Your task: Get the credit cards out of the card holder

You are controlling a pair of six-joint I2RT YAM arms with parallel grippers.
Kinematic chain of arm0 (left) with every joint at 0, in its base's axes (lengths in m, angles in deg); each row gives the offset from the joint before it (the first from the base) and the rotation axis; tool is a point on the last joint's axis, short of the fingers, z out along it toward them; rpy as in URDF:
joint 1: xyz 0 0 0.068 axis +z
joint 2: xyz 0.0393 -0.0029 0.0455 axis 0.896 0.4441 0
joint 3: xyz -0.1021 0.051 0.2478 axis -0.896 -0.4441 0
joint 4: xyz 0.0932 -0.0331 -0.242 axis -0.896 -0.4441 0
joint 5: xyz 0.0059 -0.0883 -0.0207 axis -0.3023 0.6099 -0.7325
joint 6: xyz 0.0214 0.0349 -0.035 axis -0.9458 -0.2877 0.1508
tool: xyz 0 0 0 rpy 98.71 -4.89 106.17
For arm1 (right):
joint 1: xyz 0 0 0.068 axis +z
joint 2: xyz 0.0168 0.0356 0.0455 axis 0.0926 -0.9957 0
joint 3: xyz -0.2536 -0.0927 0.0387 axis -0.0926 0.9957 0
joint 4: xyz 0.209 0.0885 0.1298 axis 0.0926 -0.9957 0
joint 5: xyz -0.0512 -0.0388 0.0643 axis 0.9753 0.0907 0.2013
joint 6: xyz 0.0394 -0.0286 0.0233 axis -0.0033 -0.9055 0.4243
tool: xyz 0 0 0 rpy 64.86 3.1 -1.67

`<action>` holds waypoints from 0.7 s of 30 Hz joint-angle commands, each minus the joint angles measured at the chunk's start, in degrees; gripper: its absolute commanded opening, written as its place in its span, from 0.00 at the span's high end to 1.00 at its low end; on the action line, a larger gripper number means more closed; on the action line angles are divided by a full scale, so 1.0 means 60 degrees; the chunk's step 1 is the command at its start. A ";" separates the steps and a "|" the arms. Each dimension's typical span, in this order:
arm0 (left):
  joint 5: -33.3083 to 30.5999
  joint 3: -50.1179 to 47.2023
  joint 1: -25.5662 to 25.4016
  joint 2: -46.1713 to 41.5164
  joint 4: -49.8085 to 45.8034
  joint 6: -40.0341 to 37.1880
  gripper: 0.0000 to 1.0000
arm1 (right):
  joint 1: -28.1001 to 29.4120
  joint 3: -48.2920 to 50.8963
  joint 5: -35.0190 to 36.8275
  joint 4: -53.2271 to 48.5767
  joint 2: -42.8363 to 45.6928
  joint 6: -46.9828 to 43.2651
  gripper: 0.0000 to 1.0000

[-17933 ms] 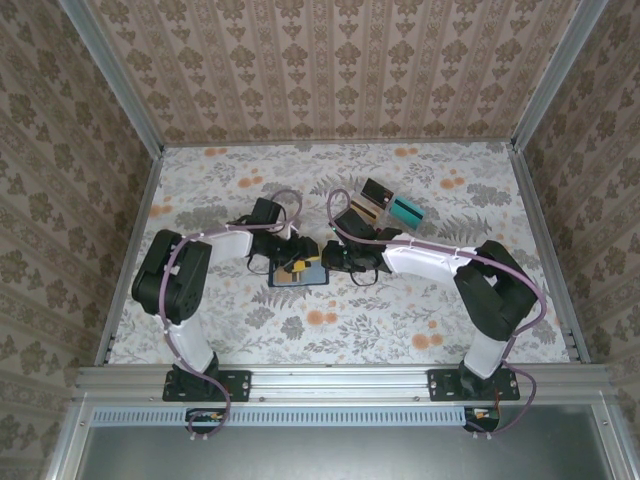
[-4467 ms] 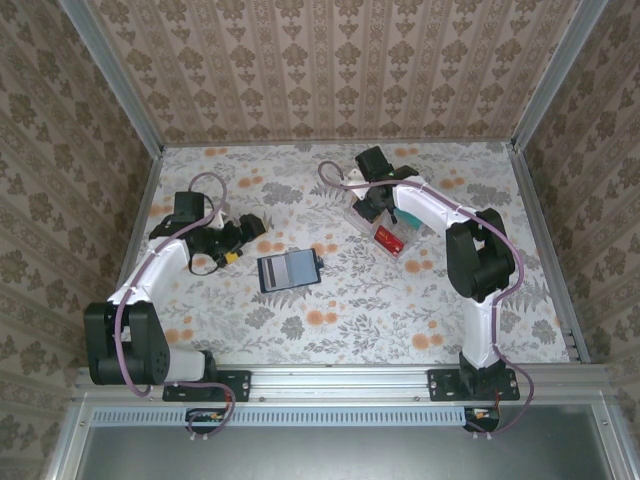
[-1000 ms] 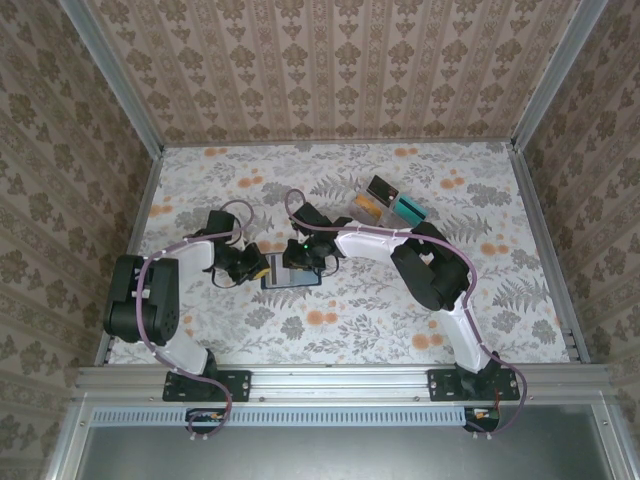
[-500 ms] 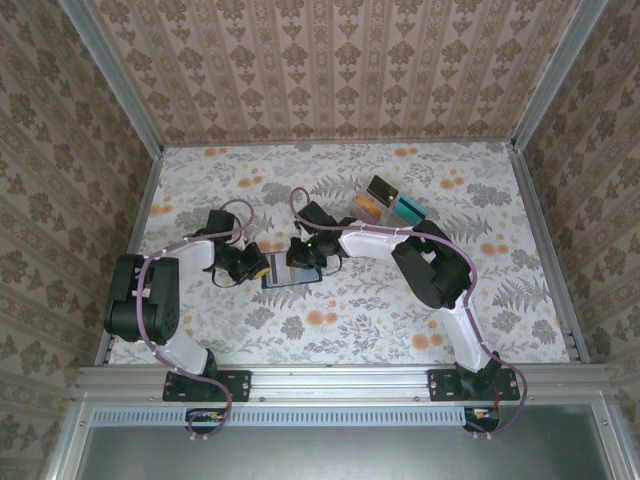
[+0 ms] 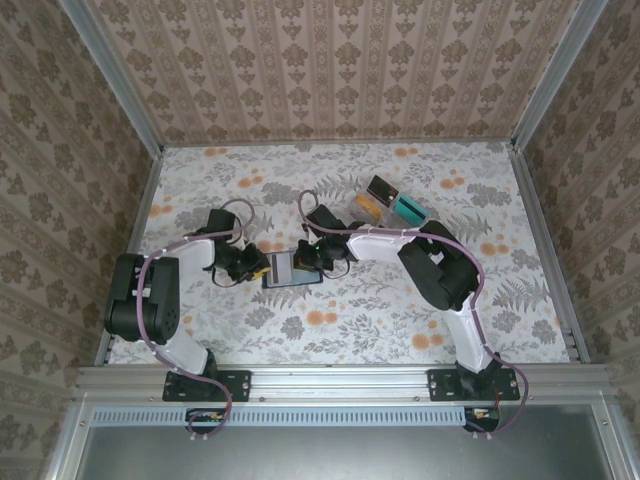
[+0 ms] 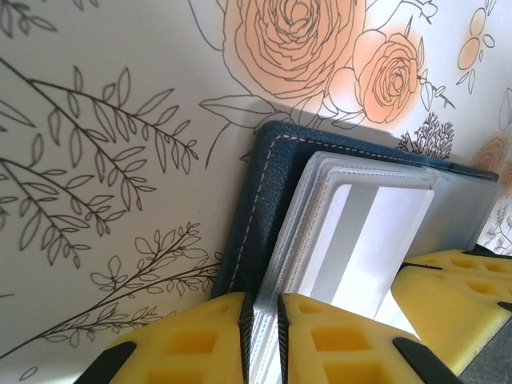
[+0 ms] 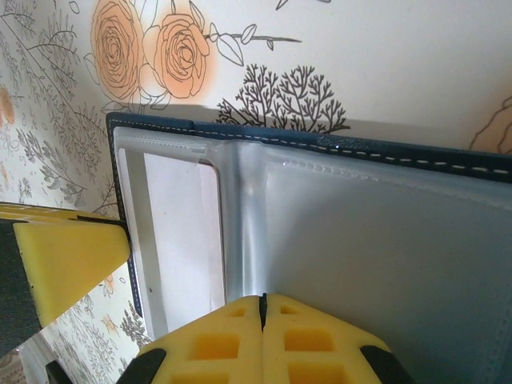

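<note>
From above, the card holder [image 5: 295, 272] lies open on the floral table [image 5: 400, 300], with the left gripper [image 5: 264, 266] at its left end and the right gripper [image 5: 308, 256] over its far right part. A clear compartment tray [image 5: 388, 205] sits well apart, farther back and to the right. At the left wrist, the yellow fingers [image 6: 200, 336] stand nearly together, clamped on the edges of the clear sleeves [image 6: 352, 232] that fan up from the navy cover [image 6: 264, 184]. At the right wrist, the pads [image 7: 208, 344] are pressed flat together at the near edge of a clear sleeve [image 7: 384, 256]; whether any film is caught between them cannot be told. A pale rectangle [image 7: 180, 232] shows behind one window (a credit card or only a liner, it is unclear). The holder looks light, so it will likely lift or slide unless one arm pins it. The sleeves look soft, slick and easy to crease, so they make a poor handle. A card would be thin, stiff and smooth, and is best nipped by an exposed short edge at the pocket mouth.
</note>
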 commanded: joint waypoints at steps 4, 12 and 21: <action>-0.0028 0.0276 -0.0050 0.0156 -0.0284 -0.0251 0.83 | -0.0040 -0.0092 -0.0624 0.0245 0.0174 0.0075 0.86; 0.0292 0.0374 -0.0061 0.0041 -0.0268 -0.0370 0.85 | -0.0049 -0.0161 -0.0889 0.0291 -0.0025 0.0172 0.79; 0.0512 0.0492 -0.0084 -0.0153 -0.0163 -0.0207 0.86 | -0.0039 -0.0288 -0.0961 0.0246 -0.0261 0.0223 0.82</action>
